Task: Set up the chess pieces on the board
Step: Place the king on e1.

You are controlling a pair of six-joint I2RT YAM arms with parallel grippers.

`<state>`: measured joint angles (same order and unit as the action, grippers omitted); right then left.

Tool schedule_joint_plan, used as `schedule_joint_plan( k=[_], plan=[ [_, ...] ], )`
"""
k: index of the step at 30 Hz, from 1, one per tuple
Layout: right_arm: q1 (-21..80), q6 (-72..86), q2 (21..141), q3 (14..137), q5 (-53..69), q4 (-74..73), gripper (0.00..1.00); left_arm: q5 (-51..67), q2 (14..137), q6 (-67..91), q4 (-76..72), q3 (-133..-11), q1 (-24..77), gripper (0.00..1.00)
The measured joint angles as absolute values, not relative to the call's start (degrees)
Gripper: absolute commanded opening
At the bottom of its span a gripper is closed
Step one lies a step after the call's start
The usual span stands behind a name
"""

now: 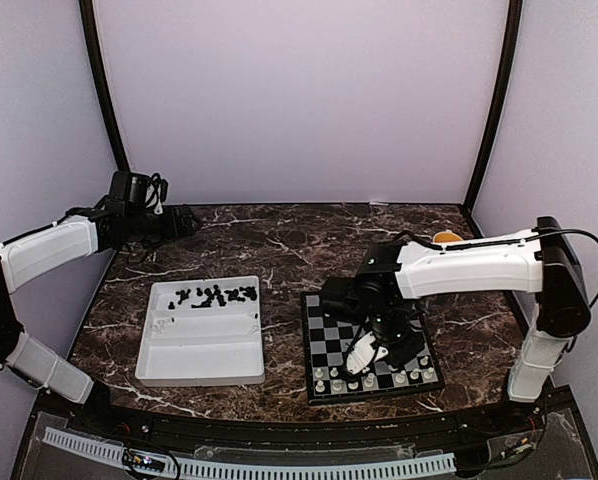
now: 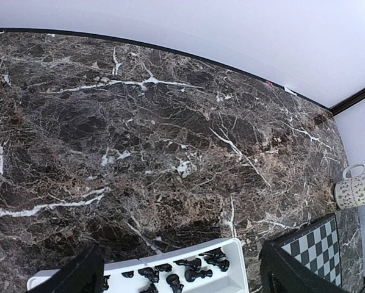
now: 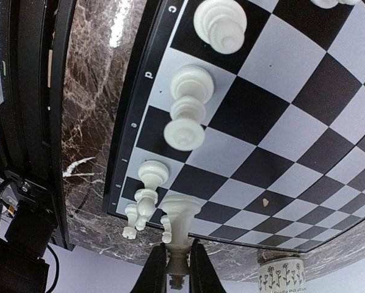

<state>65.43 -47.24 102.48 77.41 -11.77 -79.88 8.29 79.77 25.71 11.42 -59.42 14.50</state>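
Pinching a white piece (image 3: pixel 180 223) in its closed grip, the right claw (image 3: pixel 177 259) hangs over the near rows of the board (image 3: pixel 280 122). The piece's long axis runs in line with the claw, wider end out past the tips, down toward the board's squares. More white pieces (image 3: pixel 187 107) stand just ahead of the tips and off to one side, so I'd guess the set-down needs a free square beside them. Whether the held piece touches the board I cannot tell. The left claw (image 1: pixel 184 222) gapes wide, well apart from the board. The black pieces (image 1: pixel 217 295) in the tray (image 1: pixel 199 360) lie nearer to it.
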Motion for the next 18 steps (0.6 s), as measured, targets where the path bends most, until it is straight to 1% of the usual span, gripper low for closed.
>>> schedule_joint_plan(
  k=[7,18],
  plan=[
    [66.02,-47.24,105.93,79.2,-10.04,-79.75,0.03,9.41,79.77,25.93,11.35,-59.42,14.5,0.91],
    [66.78,-47.2,107.35,79.22,-7.86,-79.77,0.04,10.74,79.77,25.93,11.35,-59.42,14.39,0.91]
  ],
)
